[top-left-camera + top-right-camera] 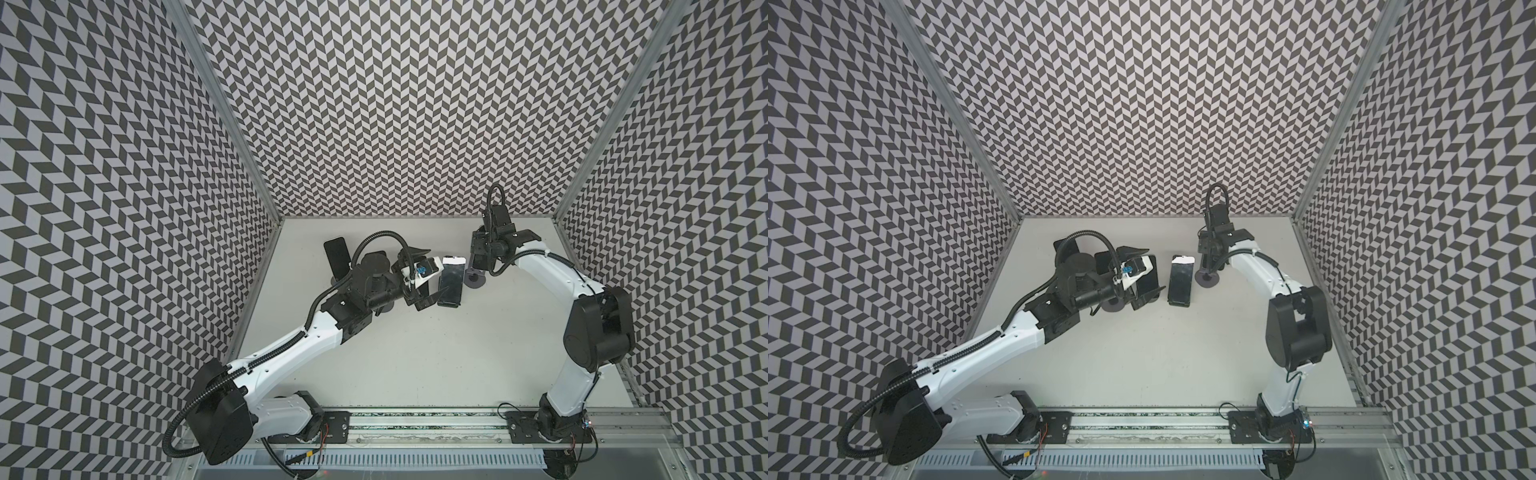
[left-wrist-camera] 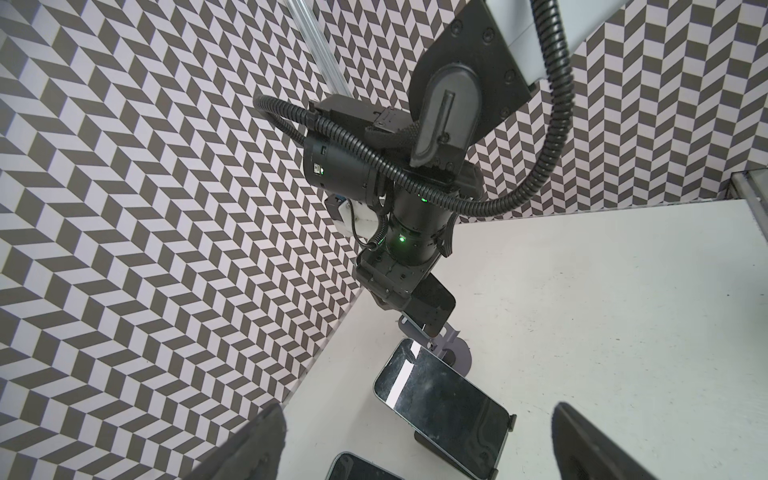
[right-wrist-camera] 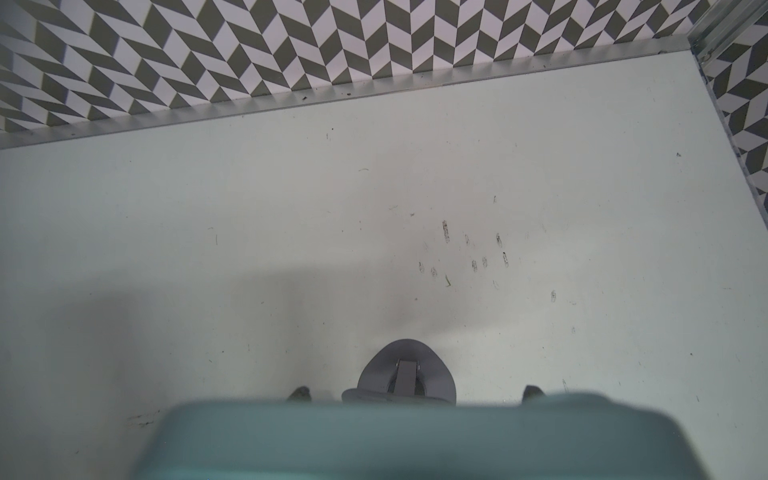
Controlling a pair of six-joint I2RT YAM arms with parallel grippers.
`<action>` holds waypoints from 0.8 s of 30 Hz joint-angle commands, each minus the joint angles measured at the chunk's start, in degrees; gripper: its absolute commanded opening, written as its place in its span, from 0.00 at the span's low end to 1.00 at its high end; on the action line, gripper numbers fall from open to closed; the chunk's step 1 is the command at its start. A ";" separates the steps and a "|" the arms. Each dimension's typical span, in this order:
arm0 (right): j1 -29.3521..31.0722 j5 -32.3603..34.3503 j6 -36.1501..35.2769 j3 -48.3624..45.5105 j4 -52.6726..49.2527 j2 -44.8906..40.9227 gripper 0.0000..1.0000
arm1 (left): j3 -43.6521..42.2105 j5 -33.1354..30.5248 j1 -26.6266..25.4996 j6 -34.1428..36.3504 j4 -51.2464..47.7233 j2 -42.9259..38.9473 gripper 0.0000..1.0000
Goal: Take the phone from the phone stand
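Note:
My right gripper [image 1: 477,266] [image 3: 417,391] points down, shut across a phone [image 2: 434,305] whose blurred teal back [image 3: 415,440] fills the near part of the right wrist view. The phone hangs upright just over the grey phone stand [image 1: 476,283] [image 3: 405,370]. I cannot tell whether it still touches the cradle. My left gripper [image 1: 433,273] [image 2: 417,438] is open, with nothing between its fingers [image 2: 257,444]. It hovers beside a second phone [image 1: 451,280] [image 2: 444,407], which leans on a black stand [image 2: 440,455].
Another dark phone [image 1: 336,253] leans on a stand at the back left. A further phone [image 2: 357,467] lies under the left gripper. The patterned walls close in the table [image 1: 415,365] on three sides, and the arm bases sit along the front rail.

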 commanded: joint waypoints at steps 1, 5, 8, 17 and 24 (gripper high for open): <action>-0.39 -0.40 -0.46 0.41 4.58 -2.89 0.59 | 2.28 -0.27 -0.51 -0.22 -0.52 -0.18 1.00; -0.42 -0.63 -0.47 1.23 4.59 -2.58 0.59 | 2.74 -0.44 -0.53 -0.48 -0.61 0.15 1.00; -0.43 -0.73 -0.36 1.74 4.32 -2.43 0.59 | 2.74 -0.45 -0.53 -0.57 -0.38 -0.06 1.00; -0.47 -1.10 -0.52 1.77 3.81 -3.03 0.59 | 2.39 -1.04 -0.55 0.31 0.34 -0.16 1.00; -0.60 -0.79 -2.46 1.15 3.53 -4.59 0.59 | 3.16 -1.09 -0.57 -0.39 2.49 1.55 1.00</action>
